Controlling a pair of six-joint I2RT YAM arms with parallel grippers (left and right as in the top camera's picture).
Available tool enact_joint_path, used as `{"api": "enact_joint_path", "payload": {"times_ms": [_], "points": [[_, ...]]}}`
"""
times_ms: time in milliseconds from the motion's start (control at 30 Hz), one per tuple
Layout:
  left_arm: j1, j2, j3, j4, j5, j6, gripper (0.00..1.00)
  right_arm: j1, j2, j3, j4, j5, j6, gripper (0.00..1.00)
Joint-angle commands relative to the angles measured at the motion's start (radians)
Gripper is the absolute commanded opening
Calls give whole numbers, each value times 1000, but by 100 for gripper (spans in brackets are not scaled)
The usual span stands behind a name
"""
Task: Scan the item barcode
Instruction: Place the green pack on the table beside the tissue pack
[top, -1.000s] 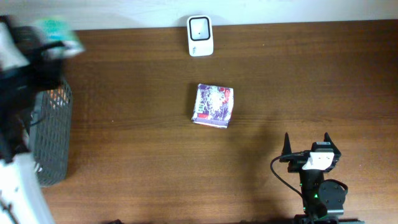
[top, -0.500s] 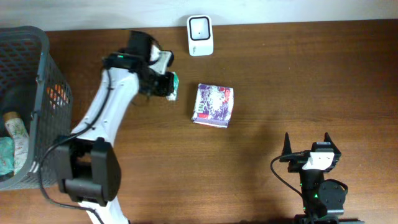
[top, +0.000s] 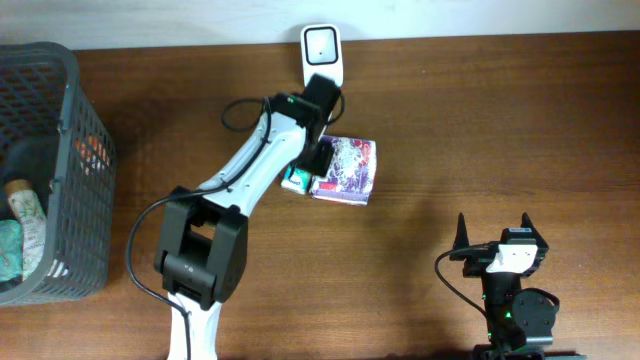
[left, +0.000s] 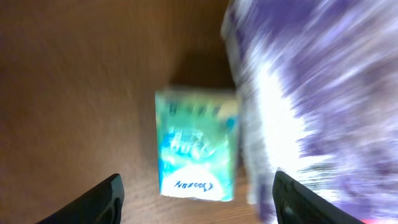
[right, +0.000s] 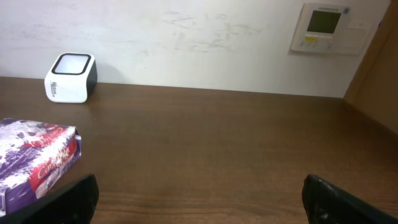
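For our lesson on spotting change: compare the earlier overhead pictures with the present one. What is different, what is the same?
The left claw carried the green packet from over the basket across to the purple pack, laid it alongside and opened. The purple pack, scanner and open right claw stayed put.

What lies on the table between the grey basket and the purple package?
A small green box, right beside the purple package; the left arm reaches over that stretch. The overhead view shows this.
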Motion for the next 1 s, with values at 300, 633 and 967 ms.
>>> {"api": "enact_joint_path", "payload": {"times_ms": [300,633,967], "points": [[66,85,104,-105,242,-73,34,6,-6,-8,-1,11,0,99],[-46,120,131,-91,200,-137,35,6,-6,-8,-1,11,0,99],[277,85,1279,-640,-84,-88,76,6,-6,-8,-1,11,0,99]]}}
